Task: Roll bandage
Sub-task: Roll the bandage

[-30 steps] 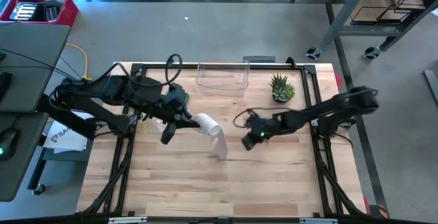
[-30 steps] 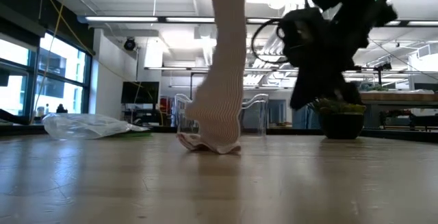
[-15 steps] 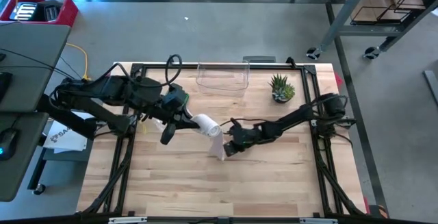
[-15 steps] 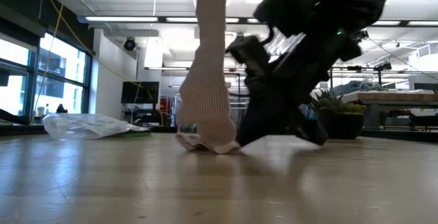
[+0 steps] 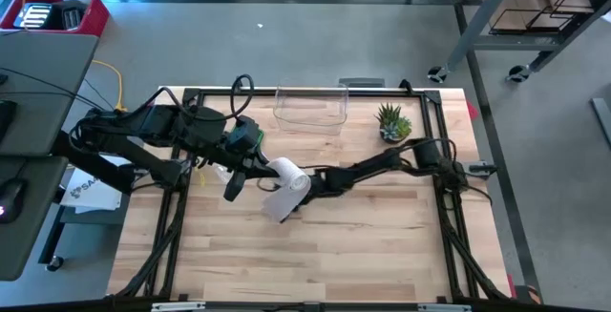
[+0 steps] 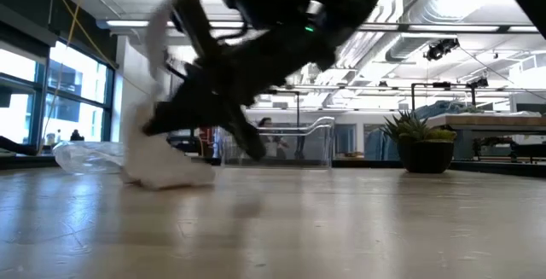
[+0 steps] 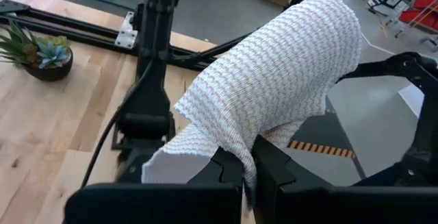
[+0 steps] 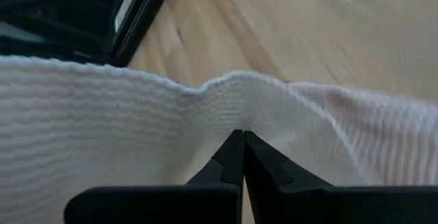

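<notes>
High view gives you one white bandage (image 5: 284, 184) near the middle of the wooden table (image 5: 363, 255), partly rolled, with a loose tail hanging from the roll down to the boards. You have two arms on it. Your left gripper (image 5: 260, 165) sits at the roll's left end, and in the left wrist view its fingers (image 7: 226, 172) are pressed together with the ribbed fabric (image 7: 274, 94) draped over them and caught between them. Your right gripper (image 5: 304, 187) reaches across from the right side of the table and meets the bandage just right of the roll; its wrist view shows both fingertips (image 8: 233, 157) pressed together against the cloth (image 8: 102, 128), with none of it between them. Behind the bandage you can count one clear plastic container (image 5: 310, 107) and one small potted plant (image 5: 392, 122), both near the far edge, well apart from the grippers.
</notes>
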Robot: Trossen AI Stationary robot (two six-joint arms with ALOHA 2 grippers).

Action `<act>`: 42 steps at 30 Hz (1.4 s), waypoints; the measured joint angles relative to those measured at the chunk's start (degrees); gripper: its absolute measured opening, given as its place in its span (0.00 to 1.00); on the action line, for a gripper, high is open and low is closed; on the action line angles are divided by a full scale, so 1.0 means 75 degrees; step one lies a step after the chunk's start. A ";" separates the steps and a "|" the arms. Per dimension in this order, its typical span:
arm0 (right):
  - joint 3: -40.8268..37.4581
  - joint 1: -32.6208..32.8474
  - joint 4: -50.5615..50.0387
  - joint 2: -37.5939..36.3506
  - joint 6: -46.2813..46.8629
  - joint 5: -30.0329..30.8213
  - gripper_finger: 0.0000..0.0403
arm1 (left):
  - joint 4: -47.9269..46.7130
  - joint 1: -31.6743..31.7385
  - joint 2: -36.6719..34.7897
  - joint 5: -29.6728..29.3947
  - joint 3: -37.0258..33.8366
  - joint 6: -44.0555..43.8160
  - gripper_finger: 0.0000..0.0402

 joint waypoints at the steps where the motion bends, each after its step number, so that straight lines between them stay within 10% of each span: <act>1: 0.0195 -0.0036 -0.0300 0.0031 -0.0153 -0.0027 0.00 | -0.0005 0.0000 0.0000 0.0001 -0.0002 0.0002 0.00; 16: -0.0984 -0.1653 -0.4228 -0.1581 -0.2891 0.0037 0.00 | -0.0015 0.0000 0.0000 -0.0213 -0.0002 0.0554 0.00; 28: -0.4363 -0.2271 -0.2806 -0.5212 -0.1967 -0.0017 0.00 | -0.0057 0.0541 0.0324 -0.0257 0.0001 0.0987 0.00; 42: -0.4814 -0.1187 -0.4304 -1.0816 -0.1327 0.3628 0.00 | 0.1845 0.1776 0.3624 0.1002 -0.0004 0.3761 0.00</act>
